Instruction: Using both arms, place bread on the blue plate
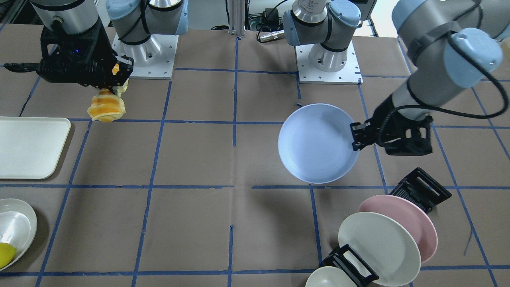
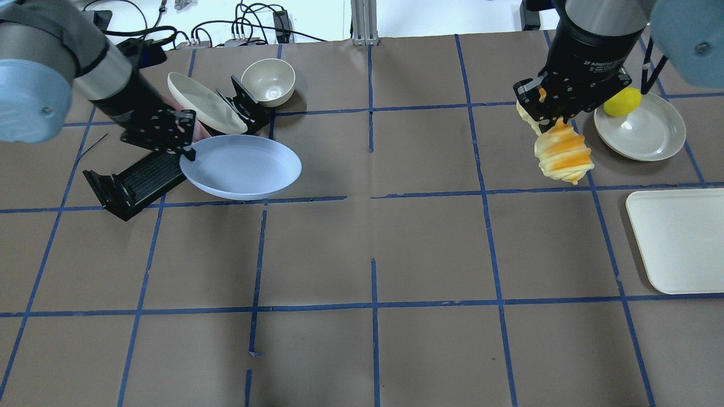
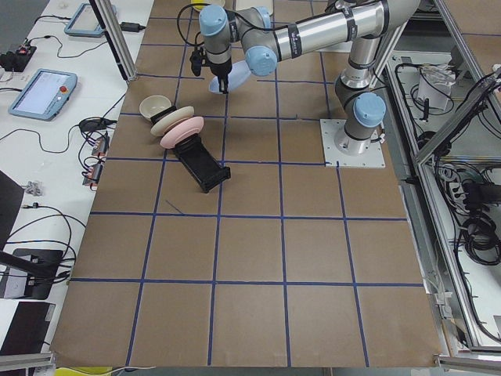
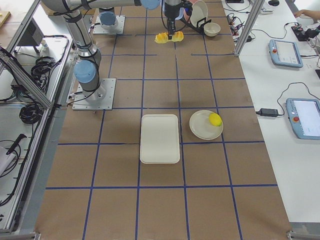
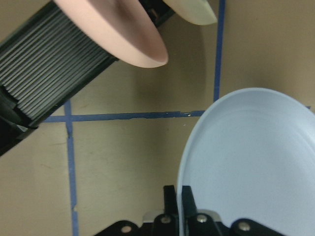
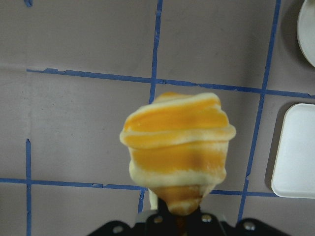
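Observation:
The blue plate [image 2: 244, 165] hangs tilted above the table, left of the middle, and its shadow lies on the paper beneath it. My left gripper [image 2: 185, 148] is shut on its rim; the left wrist view shows the pads [image 5: 170, 199] pinching the plate's edge [image 5: 236, 162]. The plate also shows in the front view [image 1: 314, 141] with the left gripper [image 1: 356, 137] at its edge. My right gripper [image 2: 544, 116] is shut on one end of the striped orange-and-pale bread [image 2: 563, 154], which hangs above the table at the far right. The bread fills the right wrist view [image 6: 178, 145] and shows in the front view [image 1: 106, 107].
A black dish rack [image 2: 136, 183] holds a pink plate [image 1: 414, 223] and a cream plate [image 2: 205, 102], with a cream bowl [image 2: 269, 81] beside it. A cream dish [image 2: 645, 127] with a yellow lemon [image 2: 622, 102] and a white tray [image 2: 679, 240] lie on the right.

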You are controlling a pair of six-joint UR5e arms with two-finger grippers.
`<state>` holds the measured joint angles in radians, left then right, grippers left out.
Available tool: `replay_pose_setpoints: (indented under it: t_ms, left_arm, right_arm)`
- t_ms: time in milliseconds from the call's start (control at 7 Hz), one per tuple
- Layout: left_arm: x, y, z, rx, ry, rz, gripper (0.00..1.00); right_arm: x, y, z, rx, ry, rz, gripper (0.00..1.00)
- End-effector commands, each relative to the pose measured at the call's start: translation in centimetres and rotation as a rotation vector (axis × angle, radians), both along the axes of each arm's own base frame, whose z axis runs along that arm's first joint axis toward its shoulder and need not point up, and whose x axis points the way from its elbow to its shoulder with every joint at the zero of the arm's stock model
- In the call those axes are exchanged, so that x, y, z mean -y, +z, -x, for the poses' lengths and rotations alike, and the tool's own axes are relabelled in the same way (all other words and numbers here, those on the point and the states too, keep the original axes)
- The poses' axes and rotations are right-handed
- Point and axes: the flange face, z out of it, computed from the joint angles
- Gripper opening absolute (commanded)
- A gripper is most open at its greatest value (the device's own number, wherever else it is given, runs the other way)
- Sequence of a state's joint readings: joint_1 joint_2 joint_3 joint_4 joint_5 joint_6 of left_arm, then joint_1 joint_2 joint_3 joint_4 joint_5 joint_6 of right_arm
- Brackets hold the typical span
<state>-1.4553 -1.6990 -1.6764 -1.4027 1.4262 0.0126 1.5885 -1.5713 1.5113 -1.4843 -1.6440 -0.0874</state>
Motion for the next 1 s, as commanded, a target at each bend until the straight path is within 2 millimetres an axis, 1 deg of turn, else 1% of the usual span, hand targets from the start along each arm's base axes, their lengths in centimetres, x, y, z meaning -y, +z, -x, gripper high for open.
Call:
replay_pose_setpoints:
  t_ms: [0,143,286,429,571,714,857]
  left_arm:
    - [-1.8,-2.1,12.8,0.016,0.100,0.013,0.00]
    - [-2.3,-4.4,17.0,0.041,0.140,0.024,0.00]
    - [-3.1,-6.2,21.1,0.028,0.152,0.063,0.00]
    - [-4.2,-7.4,24.2,0.012,0.156,0.094,0.00]
    - [-5.7,-9.2,26.0,0.022,0.179,0.061,0.00]
    - [-7.7,-10.4,27.8,0.021,0.203,0.055,0.00]
    - [-8.3,-11.1,27.7,0.057,0.186,0.079,0.28]
  right_arm:
    - [0.2,-0.8,-0.1,0.005,0.002,-0.015,0.08]
    - [0.8,-2.4,-0.1,0.010,-0.001,-0.021,0.08]
    - [1.0,-4.1,-0.2,0.015,0.000,-0.006,0.08]
    - [0.8,-6.0,-0.2,0.018,0.000,-0.012,0.08]
    - [0.9,-7.7,-0.3,0.020,-0.004,0.012,0.08]
    - [1.0,-9.2,-0.4,0.017,-0.019,0.037,0.08]
    - [1.3,-10.3,-0.4,0.018,-0.021,0.064,0.08]
